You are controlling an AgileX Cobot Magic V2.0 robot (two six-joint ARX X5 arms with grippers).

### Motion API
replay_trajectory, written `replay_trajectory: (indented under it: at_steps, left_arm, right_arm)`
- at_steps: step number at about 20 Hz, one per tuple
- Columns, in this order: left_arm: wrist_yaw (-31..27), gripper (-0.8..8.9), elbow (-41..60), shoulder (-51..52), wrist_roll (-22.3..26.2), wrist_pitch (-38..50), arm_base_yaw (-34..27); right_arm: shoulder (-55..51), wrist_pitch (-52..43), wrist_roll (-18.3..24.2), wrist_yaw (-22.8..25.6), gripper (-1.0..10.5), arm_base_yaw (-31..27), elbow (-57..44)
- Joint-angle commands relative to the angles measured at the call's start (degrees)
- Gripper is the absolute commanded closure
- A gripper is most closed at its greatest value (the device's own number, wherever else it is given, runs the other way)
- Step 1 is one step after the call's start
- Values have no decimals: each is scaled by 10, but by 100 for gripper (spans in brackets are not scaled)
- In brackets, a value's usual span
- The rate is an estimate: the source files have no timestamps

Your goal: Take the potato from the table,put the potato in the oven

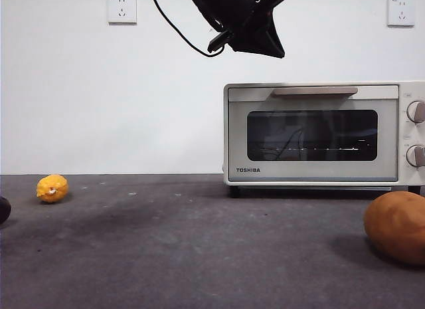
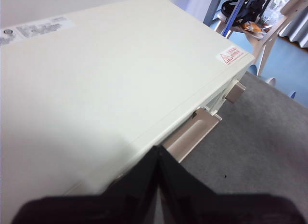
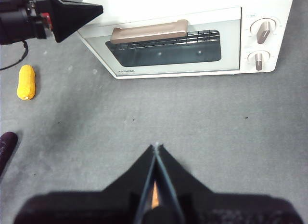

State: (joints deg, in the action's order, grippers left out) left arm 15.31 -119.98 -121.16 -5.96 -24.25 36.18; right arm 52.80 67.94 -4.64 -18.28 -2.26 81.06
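Both sets of jaws are pressed together, empty. My left gripper hangs at top centre of the front view, above the oven, whose door is shut. The potato sits on the counter at lower right, well apart from it.

The table bears the oven, the potato and a yellow corn cob.

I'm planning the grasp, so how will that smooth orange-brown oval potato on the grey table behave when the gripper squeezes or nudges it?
The smooth orange-brown oval potato looks rounded all over, so a nudge would probably roll it on the flat grey table. Its matte skin likely grips fairly well. It seems bulky and solid, so probably stiff and rather heavy.
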Motion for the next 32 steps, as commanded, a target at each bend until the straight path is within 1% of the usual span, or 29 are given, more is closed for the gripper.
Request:
replay_trajectory:
  at_steps: [1,10,12,19,28,32]
  left_arm:
    - [-3,819,-1,-26,15,13,3]
    - [-5,819,-1,-54,22,42,18]
    - [-21,819,-1,-65,31,37,20]
    - [-34,819,-1,-85,42,21,20]
    - [-34,819,-1,-85,47,-56,30]
    - [-49,819,-1,-85,47,-78,44]
  right_arm:
    - [-1,-1,5,-2,946,0,3]
    - [-1,2,9,-2,946,0,3]
    - [-1,3,9,-2,946,0,3]
    - [-1,3,13,-2,946,0,3]
    - [-8,18,18,-2,946,0,3]
    - [-24,40,19,-2,946,0,3]
